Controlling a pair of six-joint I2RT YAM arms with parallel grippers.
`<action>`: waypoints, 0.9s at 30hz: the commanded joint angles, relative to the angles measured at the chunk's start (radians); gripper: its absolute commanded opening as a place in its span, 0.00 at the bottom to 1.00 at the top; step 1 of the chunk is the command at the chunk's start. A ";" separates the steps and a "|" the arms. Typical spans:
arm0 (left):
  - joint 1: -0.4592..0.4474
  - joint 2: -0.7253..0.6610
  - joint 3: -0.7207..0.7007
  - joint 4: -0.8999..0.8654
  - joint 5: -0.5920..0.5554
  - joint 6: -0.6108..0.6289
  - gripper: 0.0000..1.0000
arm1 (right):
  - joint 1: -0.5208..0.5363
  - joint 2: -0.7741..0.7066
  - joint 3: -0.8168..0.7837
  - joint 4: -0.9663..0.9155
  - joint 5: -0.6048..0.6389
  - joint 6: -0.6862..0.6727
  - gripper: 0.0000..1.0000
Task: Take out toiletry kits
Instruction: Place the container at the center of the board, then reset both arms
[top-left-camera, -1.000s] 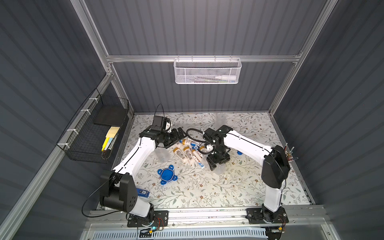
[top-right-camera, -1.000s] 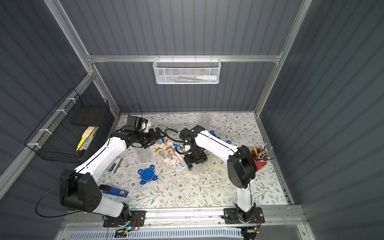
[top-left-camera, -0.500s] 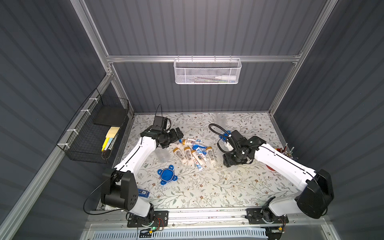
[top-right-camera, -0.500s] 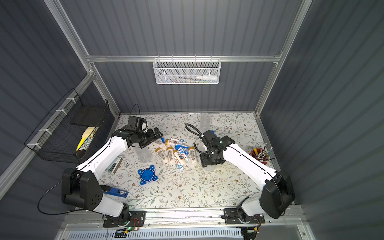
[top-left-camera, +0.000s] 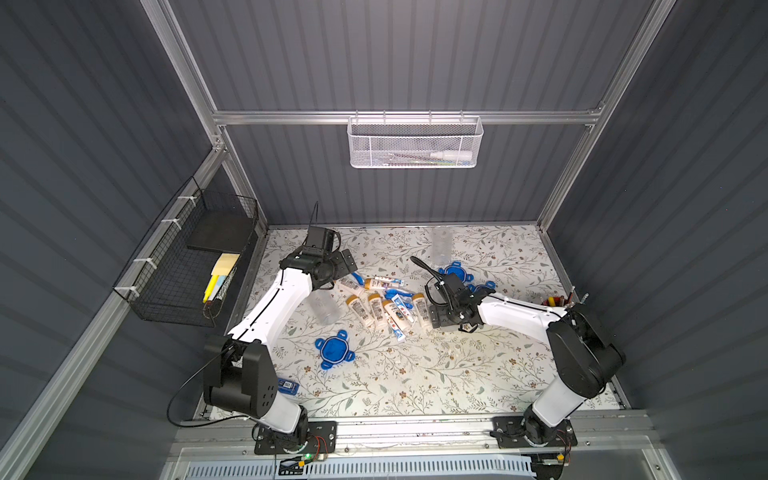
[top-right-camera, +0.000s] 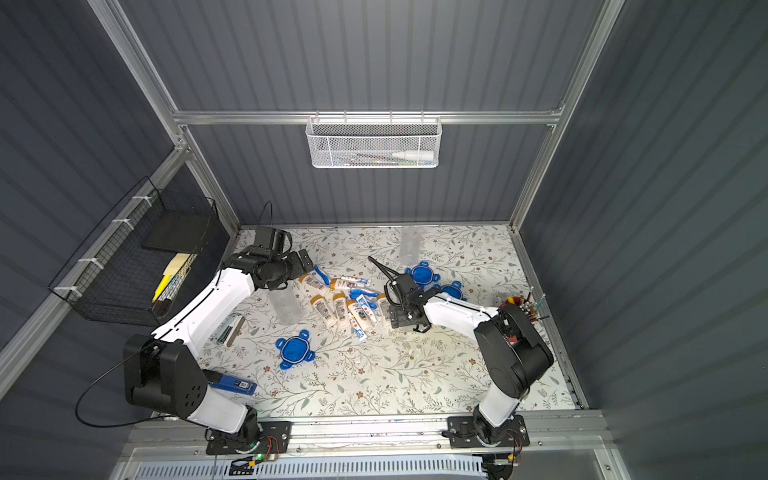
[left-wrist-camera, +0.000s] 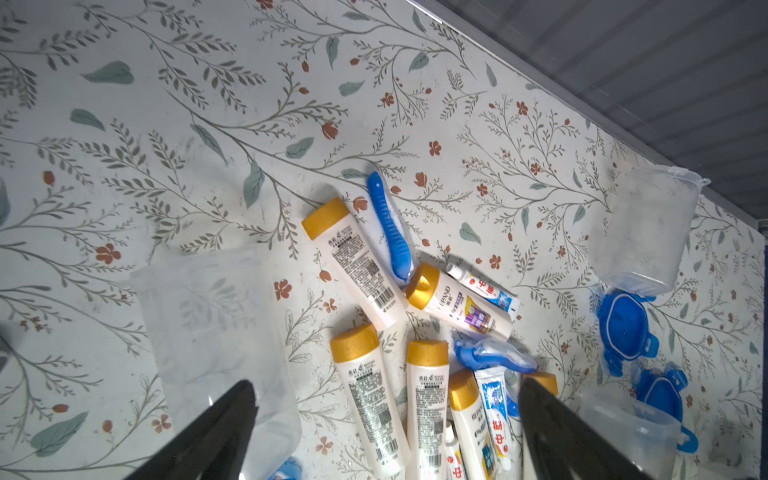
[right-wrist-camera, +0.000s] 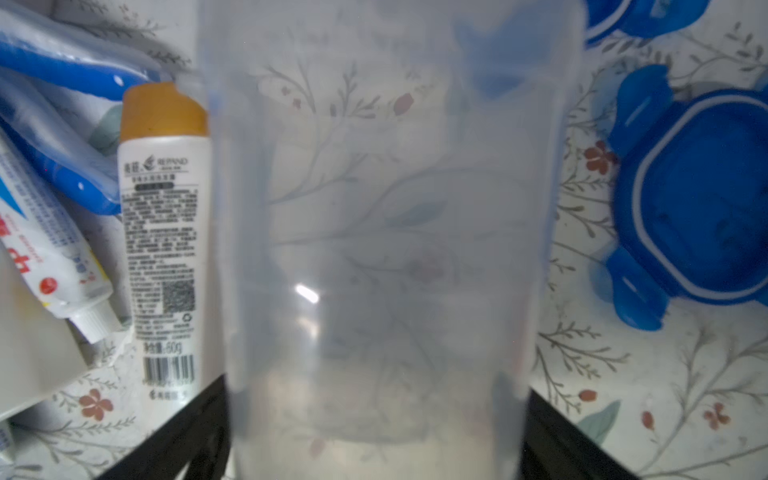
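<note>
Floral-patterned paper covers the table (top-left-camera: 415, 374), which sits inside a grey corrugated booth. The toiletry kits (top-left-camera: 384, 305) lie loose on it in a heap between the two arms, outside any jar. They are white bottles with tan caps, toothpaste tubes and blue toothbrushes, visible in both top views (top-right-camera: 349, 307).

The left gripper (left-wrist-camera: 386, 386) hangs over the heap's back-left edge with its jaws spread wide and nothing between them. In the left wrist view a blue toothbrush (left-wrist-camera: 388, 226) lies beside a capped bottle (left-wrist-camera: 353, 266). An empty clear jar (top-left-camera: 324, 307) lies on its side just beside the heap, under the left arm, and a blue clip lid (top-left-camera: 333, 349) rests nearer the front edge.

The right gripper (right-wrist-camera: 374, 395) is at the heap's right edge with a second clear jar (right-wrist-camera: 382, 208) between its fingers. They flank the jar's walls closely, but whether they press on it or stand just off it I cannot tell. Just beside that jar lies a tan-capped bottle (right-wrist-camera: 164, 208), with a toothpaste tube (right-wrist-camera: 50, 257) next to it. Two more blue lids (top-left-camera: 455, 272) lie behind the right arm — a third jar (top-left-camera: 441, 245) is near the back wall.
</note>
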 joint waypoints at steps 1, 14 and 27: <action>0.008 -0.015 0.006 0.025 -0.096 0.077 1.00 | -0.007 -0.102 -0.019 0.054 0.033 0.018 0.99; 0.014 -0.037 -0.487 0.691 -0.499 0.408 1.00 | -0.303 -0.387 -0.220 0.390 0.107 -0.250 0.99; 0.090 0.136 -0.811 1.425 -0.445 0.595 1.00 | -0.559 -0.189 -0.433 0.949 0.061 -0.314 0.99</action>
